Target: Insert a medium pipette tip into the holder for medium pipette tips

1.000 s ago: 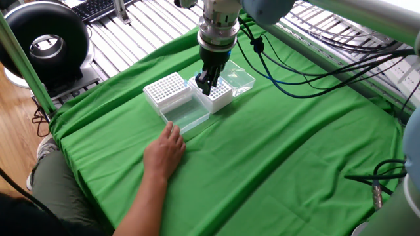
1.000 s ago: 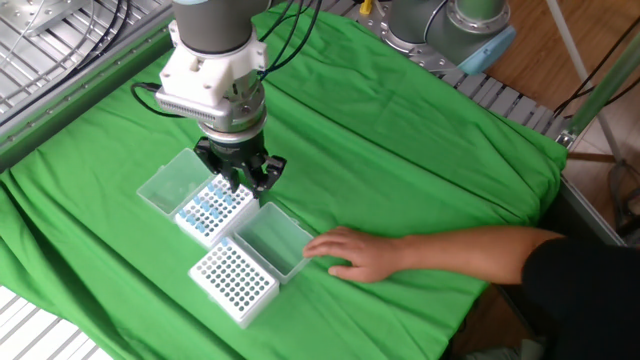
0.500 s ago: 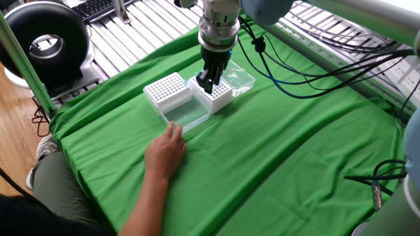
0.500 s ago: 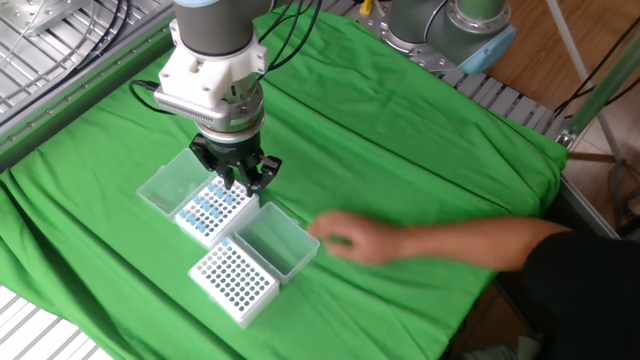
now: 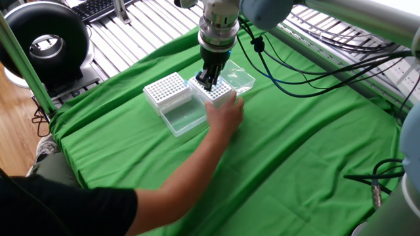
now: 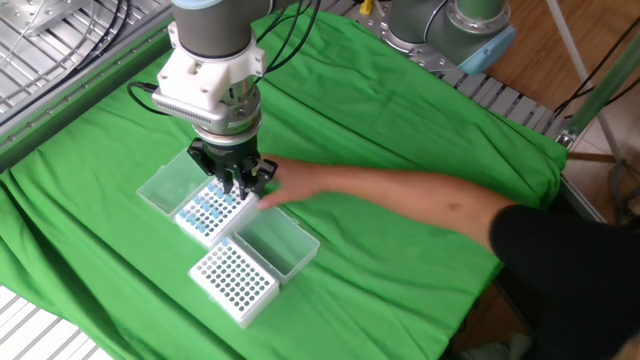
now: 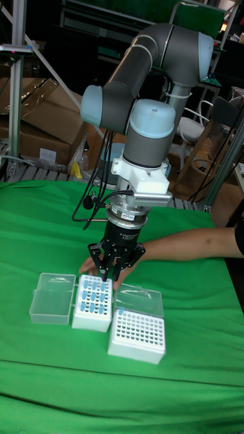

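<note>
Blue-tipped rack [image 7: 93, 302] sits right under the gripper [image 7: 110, 272]; can't tell if its fingers pinch a tip, so insertion looks unfinished.

No legible text, label, brand, number or sign appears in any of the three views. The cardboard boxes [image 7: 41, 129] at the left of the tall frame carry a pale sticker whose print is too small to read, and the keyboard [image 5: 98, 8] at the upper left shows no readable keys.
</note>
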Robot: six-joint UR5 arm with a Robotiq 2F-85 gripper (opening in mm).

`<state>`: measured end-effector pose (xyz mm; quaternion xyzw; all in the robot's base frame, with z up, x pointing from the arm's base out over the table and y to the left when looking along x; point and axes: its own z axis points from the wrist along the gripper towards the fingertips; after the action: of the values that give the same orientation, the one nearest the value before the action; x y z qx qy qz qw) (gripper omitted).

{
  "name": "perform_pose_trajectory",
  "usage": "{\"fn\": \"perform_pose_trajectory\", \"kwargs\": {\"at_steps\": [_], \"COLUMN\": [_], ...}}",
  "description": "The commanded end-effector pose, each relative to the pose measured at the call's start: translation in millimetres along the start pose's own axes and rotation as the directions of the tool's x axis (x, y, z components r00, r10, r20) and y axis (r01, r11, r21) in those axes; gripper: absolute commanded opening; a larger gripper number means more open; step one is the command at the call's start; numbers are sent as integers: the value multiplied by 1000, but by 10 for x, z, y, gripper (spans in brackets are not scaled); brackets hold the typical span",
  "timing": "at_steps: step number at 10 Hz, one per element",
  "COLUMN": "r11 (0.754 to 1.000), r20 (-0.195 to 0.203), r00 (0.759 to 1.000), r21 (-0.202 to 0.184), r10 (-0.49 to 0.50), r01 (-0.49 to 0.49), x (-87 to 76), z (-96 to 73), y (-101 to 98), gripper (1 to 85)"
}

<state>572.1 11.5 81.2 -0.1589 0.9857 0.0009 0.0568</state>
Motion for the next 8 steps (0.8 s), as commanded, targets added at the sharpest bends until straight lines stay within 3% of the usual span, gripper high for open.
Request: {"fn": "perform_pose_trajectory", "kwargs": {"at_steps": [1, 8], "r11": [1000, 1000], "r20": [23, 42], "r00": [1000, 999], "r21": [-1, 0], "r10": [-4, -8], "r01": [4, 8], "x": [-61, -130], "z": [26, 75], "y": [-26, -28], "gripper": [307, 310]}}
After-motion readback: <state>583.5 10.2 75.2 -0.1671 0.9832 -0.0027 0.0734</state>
